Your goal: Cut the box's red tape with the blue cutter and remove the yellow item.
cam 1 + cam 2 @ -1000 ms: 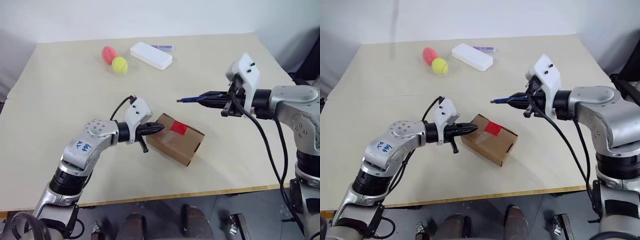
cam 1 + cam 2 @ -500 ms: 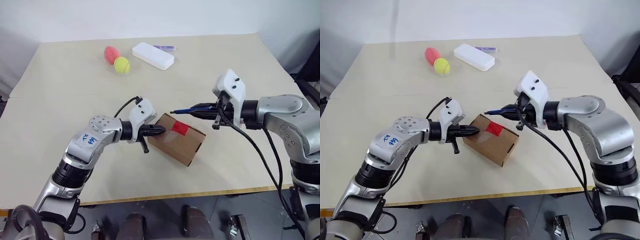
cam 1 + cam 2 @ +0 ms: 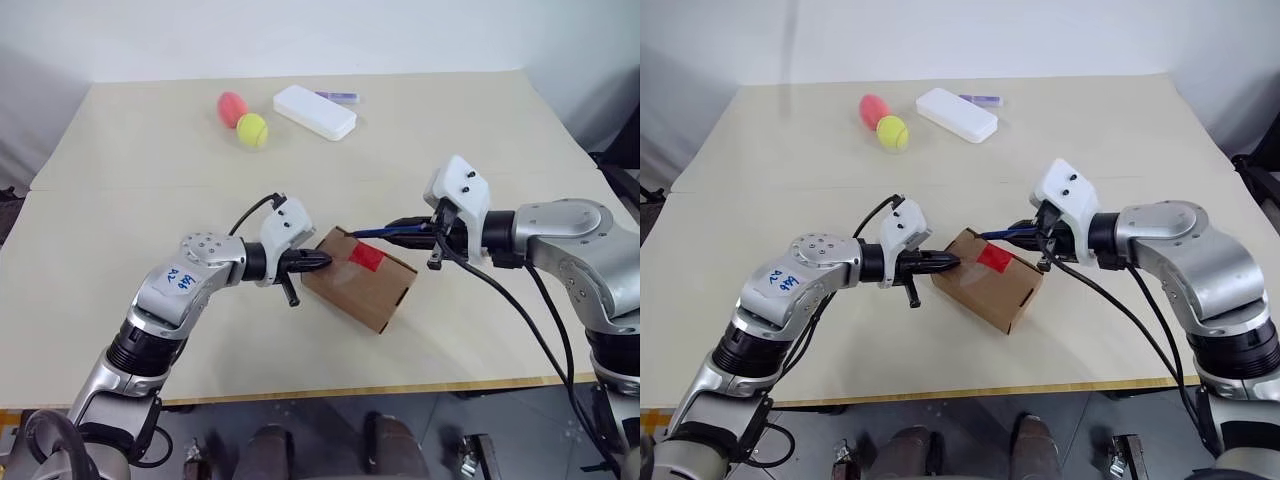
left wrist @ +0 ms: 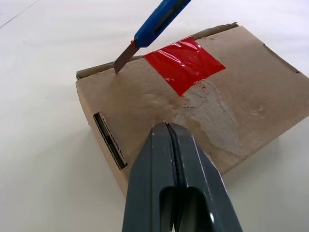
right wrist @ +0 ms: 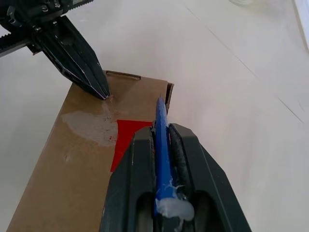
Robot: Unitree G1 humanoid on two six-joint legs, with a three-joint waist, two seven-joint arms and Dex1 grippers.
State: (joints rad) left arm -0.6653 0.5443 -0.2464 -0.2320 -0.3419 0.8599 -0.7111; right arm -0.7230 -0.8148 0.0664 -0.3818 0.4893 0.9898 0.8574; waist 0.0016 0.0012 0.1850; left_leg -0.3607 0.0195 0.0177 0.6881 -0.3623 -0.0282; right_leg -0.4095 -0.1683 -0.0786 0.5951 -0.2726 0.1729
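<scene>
Pictured on a pale wooden surface (image 3: 120,170): small brown box (image 3: 375,290), lying at an angle near the front edge, flaps folded down and sealed on top by a square of red tape (image 3: 364,257). Pinned at its far-left end by the left gripper (image 3: 318,261), fingers pressed fully together with nothing between them, tip resting against the cardboard beside a scuffed, torn patch. Approached from the other side by the right gripper (image 3: 392,230), clamped narrowly on the blue cutter (image 3: 376,232), handle running between the fingers and dark blade reaching forward past them. Seen from the left wrist: blade tip touching or nearly touching the top face just beside the tape's far corner, close to the box's back edge, not yet on the red itself. Yellow item presumably sealed inside, nothing of it on show.

Well apart at the far side: white case (image 3: 314,110), pink-red ball (image 3: 232,107) and yellow-green ball (image 3: 252,130) touching, small purple stick (image 3: 338,97) behind the case.

Risks, by judgement: box sliding or pivoting under the blade's push, held by a single closed tip rather than a grasp. Blade starting off the tape and merely scoring cardboard along the edge. Slim handle twisting in the narrow grip under side load. Cut running toward the left gripper, directly in line across the lid.
</scene>
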